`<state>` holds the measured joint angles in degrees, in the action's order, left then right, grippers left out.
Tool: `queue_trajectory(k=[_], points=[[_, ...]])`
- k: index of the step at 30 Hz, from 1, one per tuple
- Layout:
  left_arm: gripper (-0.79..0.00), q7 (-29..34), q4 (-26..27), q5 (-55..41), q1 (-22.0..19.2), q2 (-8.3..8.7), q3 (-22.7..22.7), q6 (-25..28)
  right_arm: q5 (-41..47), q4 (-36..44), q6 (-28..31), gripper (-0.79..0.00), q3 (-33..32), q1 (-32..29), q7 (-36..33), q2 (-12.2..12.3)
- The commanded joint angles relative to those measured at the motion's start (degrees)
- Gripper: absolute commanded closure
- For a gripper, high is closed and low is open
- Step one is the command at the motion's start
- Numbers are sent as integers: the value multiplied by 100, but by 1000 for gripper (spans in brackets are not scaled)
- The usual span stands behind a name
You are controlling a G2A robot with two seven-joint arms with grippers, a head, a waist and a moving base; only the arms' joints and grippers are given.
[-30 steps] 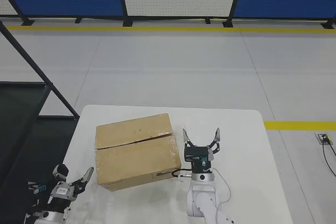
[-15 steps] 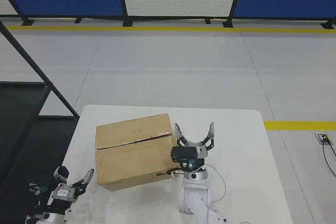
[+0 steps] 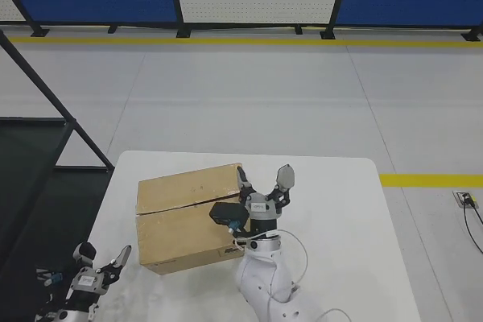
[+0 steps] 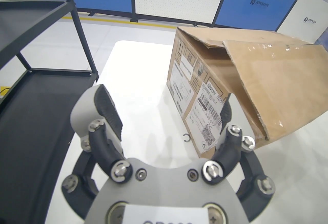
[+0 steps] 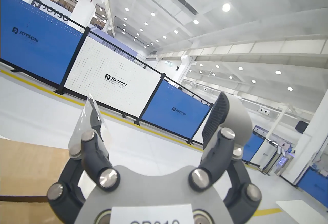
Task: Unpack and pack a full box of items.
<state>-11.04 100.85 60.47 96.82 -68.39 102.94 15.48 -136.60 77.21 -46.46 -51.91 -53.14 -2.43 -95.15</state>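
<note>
We see the cardboard box (image 3: 189, 217) on the table's (image 3: 338, 209) left half, our right gripper (image 3: 263, 175) spread wide at its right end, our left gripper (image 3: 105, 254) spread by the near-left corner.

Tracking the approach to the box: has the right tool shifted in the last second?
Yes. The right tool moved left, from beside the cardboard box to overlapping its right edge.
</note>
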Motion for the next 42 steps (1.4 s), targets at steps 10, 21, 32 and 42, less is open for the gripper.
queue_trajectory(k=[10, 21, 32, 42], points=[[-785, -17, -39, -1, -15, -6, 19, 81, -1660, 350, 615, -785, 74, -127, -611, -75], [-785, -85, -101, -41, 11, -13, 64, 150, -2564, 175, 830, -785, 246, -25, -551, -188], [-785, -80, -165, -72, -7, -18, 78, 238, -3414, -65, 1046, -785, 423, 61, -620, -295], [-785, -77, -257, -109, -76, -21, 72, 314, -3940, -312, 1176, -785, 766, 254, -901, -424]])
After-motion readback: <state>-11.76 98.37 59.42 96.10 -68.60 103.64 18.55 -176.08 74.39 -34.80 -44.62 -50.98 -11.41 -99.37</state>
